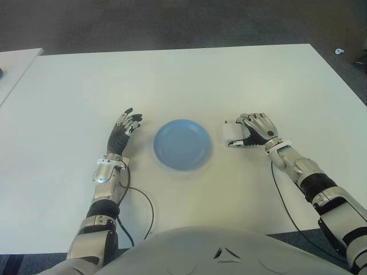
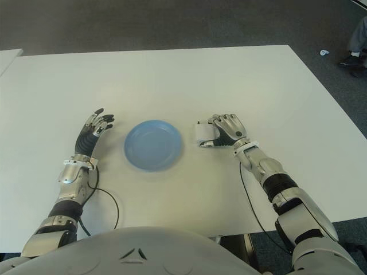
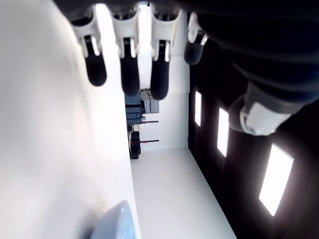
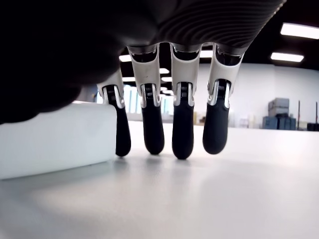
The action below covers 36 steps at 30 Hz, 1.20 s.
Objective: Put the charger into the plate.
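A white block charger lies on the white table just right of the blue plate, which holds nothing. My right hand sits against the charger's right side. Its fingers are half curled over that edge and the thumb is at the near side. In the right wrist view the fingers hang down toward the tabletop with the charger beside them, not clamped. My left hand shows left of the plate with its fingers spread and nothing in them.
A thin black cable loops on the table near my left forearm. Another table's corner shows at the far left. Dark carpet lies beyond the far edge.
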Each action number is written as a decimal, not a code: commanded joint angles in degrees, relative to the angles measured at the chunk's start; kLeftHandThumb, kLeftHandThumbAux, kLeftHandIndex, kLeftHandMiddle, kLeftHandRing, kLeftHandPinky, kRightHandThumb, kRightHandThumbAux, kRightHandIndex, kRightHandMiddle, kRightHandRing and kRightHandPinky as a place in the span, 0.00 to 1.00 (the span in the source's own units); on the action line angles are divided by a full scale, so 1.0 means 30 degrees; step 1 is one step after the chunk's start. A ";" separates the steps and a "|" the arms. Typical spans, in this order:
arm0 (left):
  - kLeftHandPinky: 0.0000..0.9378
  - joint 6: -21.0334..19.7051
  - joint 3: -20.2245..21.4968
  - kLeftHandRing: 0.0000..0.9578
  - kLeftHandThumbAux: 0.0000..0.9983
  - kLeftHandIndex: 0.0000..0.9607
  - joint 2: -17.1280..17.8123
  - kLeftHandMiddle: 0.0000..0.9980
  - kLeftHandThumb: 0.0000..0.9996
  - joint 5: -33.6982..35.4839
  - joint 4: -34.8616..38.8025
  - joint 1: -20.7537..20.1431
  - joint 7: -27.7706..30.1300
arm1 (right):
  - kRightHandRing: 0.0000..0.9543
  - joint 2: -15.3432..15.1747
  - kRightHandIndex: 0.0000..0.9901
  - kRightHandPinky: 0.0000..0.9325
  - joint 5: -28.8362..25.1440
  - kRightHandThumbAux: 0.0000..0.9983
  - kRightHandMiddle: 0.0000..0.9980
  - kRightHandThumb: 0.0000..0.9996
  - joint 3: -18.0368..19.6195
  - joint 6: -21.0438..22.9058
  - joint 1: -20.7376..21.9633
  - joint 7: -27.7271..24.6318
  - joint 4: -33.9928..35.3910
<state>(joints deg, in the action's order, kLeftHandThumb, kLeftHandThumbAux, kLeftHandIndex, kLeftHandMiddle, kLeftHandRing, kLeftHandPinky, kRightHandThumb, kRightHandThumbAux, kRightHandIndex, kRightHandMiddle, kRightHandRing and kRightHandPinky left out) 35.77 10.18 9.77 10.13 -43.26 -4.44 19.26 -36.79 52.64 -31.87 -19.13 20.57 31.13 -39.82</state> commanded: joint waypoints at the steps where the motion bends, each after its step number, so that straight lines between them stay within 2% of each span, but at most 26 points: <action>1: 0.23 -0.1555 -0.0324 0.25 0.48 0.12 -0.0687 0.25 0.00 -0.0182 -0.1206 0.1577 -0.0031 | 0.90 -0.0009 0.41 0.91 0.0453 0.68 0.55 0.86 -0.0494 -0.0057 -0.0911 -0.0283 -0.0457; 36: 0.24 -0.1508 -0.0371 0.26 0.48 0.12 -0.0840 0.26 0.00 -0.0181 -0.0801 0.1863 -0.0018 | 0.90 -0.0893 0.41 0.91 0.1897 0.68 0.55 0.86 -0.1935 -0.1003 -0.0320 0.1370 -0.0896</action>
<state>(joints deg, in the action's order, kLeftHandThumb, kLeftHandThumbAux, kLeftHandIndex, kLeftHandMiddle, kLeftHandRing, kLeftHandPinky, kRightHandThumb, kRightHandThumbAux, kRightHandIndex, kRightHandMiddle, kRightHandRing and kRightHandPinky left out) 35.43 10.16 9.51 10.11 -42.11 -3.67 19.24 -38.68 55.44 -35.50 -21.43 21.18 36.54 -40.76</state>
